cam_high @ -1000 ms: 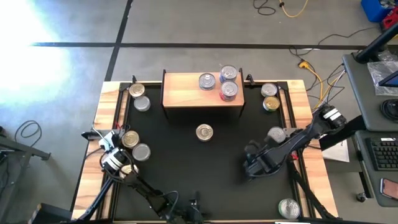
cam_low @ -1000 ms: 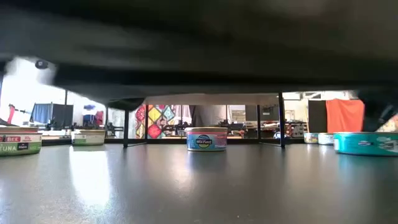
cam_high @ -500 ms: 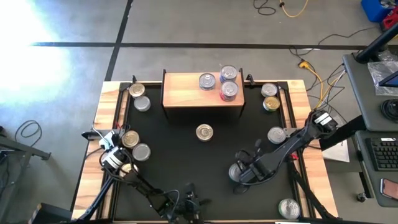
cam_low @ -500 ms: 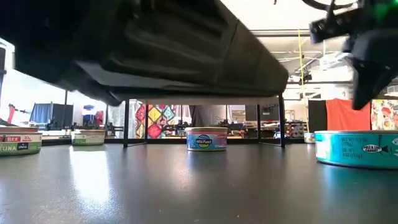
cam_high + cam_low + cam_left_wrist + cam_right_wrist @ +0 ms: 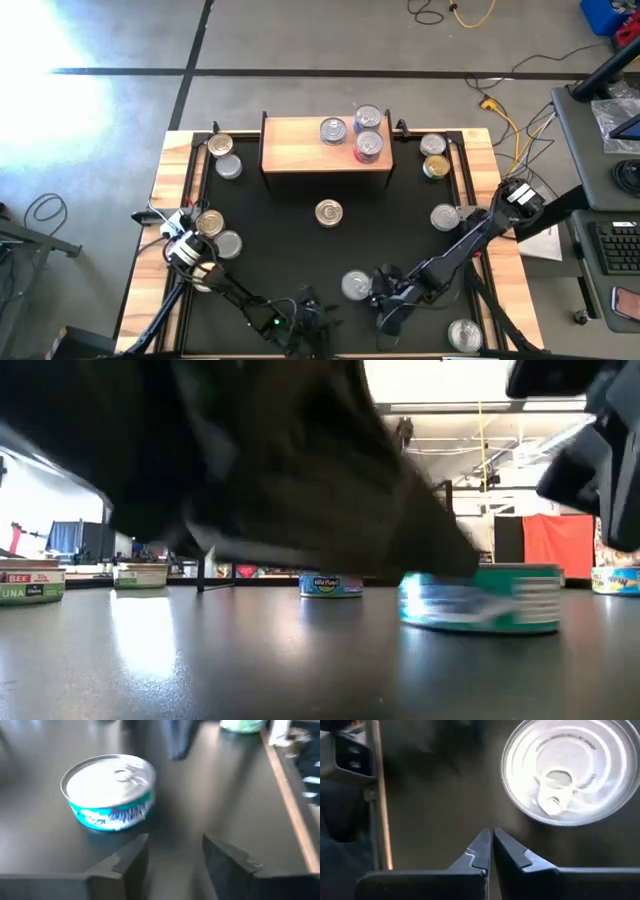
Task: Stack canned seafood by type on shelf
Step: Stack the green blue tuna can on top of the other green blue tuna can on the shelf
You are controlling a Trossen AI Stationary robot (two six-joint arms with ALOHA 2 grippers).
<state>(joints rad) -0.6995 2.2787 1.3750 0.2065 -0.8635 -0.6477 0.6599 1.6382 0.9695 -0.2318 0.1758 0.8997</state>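
While upright, teal can [image 5: 109, 797] lies beyond left jaws.

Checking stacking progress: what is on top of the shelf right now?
The shelf holds three tins toward its right half: a silver-lidded can, another, and a red-sided can. Whether any sits on another tin cannot be told from above.

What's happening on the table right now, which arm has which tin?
Neither arm holds a tin. The right claw is shut and low at the near edge, beside a teal-labelled tin standing free on the black table. The left claw has its fingers apart, facing that same tin with nothing between them. Three tins sit on the shelf; the others are scattered around the table.
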